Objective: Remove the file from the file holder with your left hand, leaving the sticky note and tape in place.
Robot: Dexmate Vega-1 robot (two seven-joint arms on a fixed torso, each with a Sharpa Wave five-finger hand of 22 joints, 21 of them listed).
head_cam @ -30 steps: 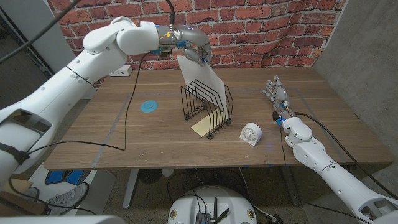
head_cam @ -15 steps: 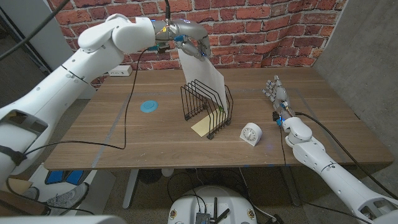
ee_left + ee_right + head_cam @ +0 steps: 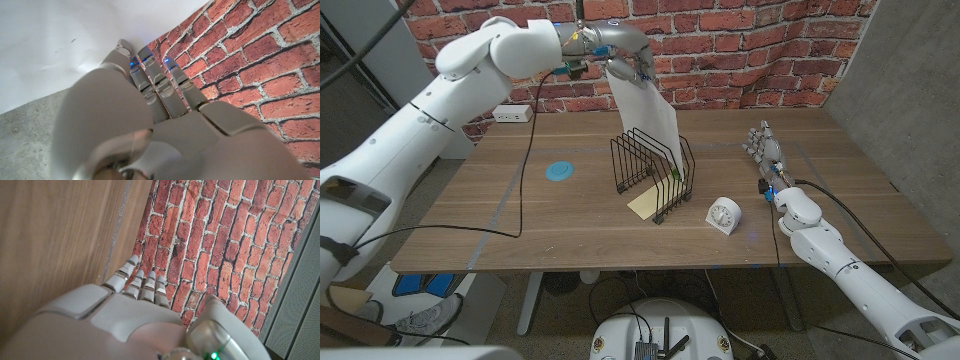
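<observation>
Head view, file holder: the black wire file holder [image 3: 653,174] stands on the brown wooden table [image 3: 520,215], near its middle.
Head view, file: the white sheet-like file [image 3: 645,110] is above the holder, tilted, and its lower end is at the holder's wires on the back side.
Head view, left hand: the grey left hand [image 3: 623,58] is high above the holder, in front of the red brick wall [image 3: 740,50], and it grips the top edge of the file.
Head view, sticky note: a pale yellow sticky note [image 3: 645,204] lies at the front foot of the holder, partly under the wires.
Head view, tape: a white round tape dispenser [image 3: 724,214] stands just beside the holder, on the side of the right arm.
Head view, right hand: the right hand [image 3: 763,150] is held on its edge above the table, well apart from the holder, with fingers straight and nothing in it.
Head view, marker: a blue round mark [image 3: 558,170] is on the table on the holder's other side.
Left wrist view, left hand: the fingers [image 3: 150,80] lie against the white file [image 3: 60,45], with the brick wall behind.
Right wrist view, right hand: the fingers [image 3: 142,282] are stretched toward the brick wall, holding nothing.
</observation>
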